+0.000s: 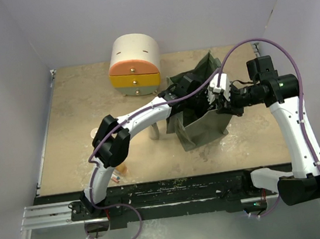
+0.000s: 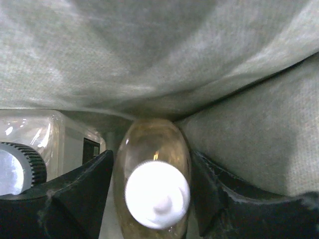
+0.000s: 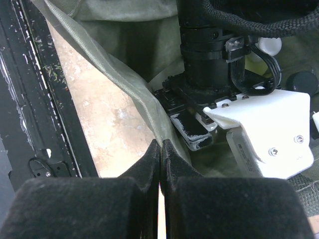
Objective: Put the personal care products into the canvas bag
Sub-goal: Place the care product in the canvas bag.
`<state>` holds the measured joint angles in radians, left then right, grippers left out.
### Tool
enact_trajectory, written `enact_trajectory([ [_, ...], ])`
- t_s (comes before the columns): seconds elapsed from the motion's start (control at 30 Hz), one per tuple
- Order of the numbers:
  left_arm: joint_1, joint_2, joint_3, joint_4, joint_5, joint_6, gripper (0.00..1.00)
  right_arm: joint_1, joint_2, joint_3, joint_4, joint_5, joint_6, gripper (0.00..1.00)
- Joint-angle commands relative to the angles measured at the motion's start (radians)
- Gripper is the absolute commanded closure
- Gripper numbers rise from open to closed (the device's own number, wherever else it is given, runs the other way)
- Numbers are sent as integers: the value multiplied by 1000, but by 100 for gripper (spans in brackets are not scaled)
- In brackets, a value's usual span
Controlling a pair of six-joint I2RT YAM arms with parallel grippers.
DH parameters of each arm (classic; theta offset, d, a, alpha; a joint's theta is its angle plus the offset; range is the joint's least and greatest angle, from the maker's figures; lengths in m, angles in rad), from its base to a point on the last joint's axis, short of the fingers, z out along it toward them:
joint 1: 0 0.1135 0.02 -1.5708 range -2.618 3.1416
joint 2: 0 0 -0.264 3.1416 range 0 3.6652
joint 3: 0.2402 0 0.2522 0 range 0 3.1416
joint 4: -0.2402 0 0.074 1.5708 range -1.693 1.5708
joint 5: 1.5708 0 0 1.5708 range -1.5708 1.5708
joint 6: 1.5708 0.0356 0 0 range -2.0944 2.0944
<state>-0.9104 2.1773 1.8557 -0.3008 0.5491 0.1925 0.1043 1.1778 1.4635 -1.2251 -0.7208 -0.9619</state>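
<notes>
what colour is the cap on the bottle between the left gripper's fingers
The bottle has a white cap; the left wrist view shows it best.

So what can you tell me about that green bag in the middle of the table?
The green bag is a soft olive tote of woven-looking fabric, standing crumpled and open-mouthed on the tan table. The right end effector pinches its rim, shut on the cloth. The left end effector is down inside it, opening around a white-capped bottle, with a clear black-capped bottle lying beside that.

White arms (image 1: 294, 131), purple cables (image 1: 259, 40), black right hand (image 3: 160, 154).
</notes>
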Motion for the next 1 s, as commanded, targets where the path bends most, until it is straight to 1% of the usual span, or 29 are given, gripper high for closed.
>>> enact_trajectory([
  [0.0,-11,-41,39,55,46,-28,31,-1,-10,14,-3,-49,5,100],
  [0.1,-11,-52,41,55,58,-35,24,0,-8,15,-7,-49,4,99],
  [0.23,-10,-64,46,47,61,-36,21,0,-9,15,-8,-48,4,99],
  [0.8,-6,-176,49,-21,62,44,19,-1,-15,14,-13,-55,3,97],
  [0.97,11,-222,49,-40,97,56,20,0,-15,17,-16,-65,2,97],
])
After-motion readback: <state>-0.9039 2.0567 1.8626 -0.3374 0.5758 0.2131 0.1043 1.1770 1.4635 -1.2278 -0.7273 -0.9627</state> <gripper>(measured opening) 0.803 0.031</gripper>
